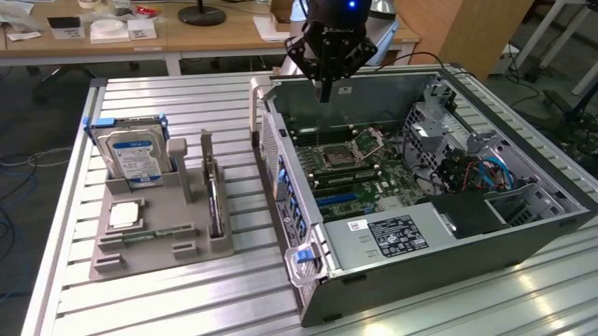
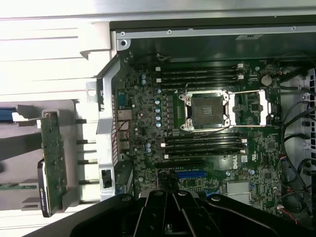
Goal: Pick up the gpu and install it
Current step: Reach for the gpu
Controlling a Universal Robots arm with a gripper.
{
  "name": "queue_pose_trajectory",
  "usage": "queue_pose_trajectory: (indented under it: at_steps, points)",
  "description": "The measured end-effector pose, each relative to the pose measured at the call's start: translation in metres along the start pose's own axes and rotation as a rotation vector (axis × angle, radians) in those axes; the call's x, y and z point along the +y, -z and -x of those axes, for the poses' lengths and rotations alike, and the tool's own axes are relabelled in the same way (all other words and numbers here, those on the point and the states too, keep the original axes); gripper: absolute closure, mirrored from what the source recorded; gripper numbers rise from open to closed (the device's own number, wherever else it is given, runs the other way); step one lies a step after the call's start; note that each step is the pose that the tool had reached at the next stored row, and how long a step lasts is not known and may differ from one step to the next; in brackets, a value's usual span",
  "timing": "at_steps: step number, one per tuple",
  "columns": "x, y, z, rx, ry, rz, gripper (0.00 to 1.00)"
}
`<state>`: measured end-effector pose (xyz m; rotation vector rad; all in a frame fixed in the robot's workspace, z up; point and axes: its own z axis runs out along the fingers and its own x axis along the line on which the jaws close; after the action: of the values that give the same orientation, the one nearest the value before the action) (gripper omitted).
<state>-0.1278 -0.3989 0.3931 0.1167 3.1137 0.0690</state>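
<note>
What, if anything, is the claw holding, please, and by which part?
Nothing: the claw hangs shut and empty over the computer case; the gpu stands in its holder.

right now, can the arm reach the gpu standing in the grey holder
Probably yes: the gpu stands upright in the grey holder, top edge bare, nothing above it. The arm hangs over the open computer case, jaws shut and empty.

closed gripper (image 1: 324,93) hangs over the open computer case (image 1: 449,280), gpu (image 1: 214,208) upright in the grey holder (image 1: 154,246).
</note>
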Motion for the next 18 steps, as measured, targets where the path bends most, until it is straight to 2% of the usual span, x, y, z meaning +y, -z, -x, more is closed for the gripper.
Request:
queue_pose_trajectory:
  at_steps: [18]
  points:
    - [-0.0033,-0.0001,-0.023,0.001,0.0,-0.0002,0.89]
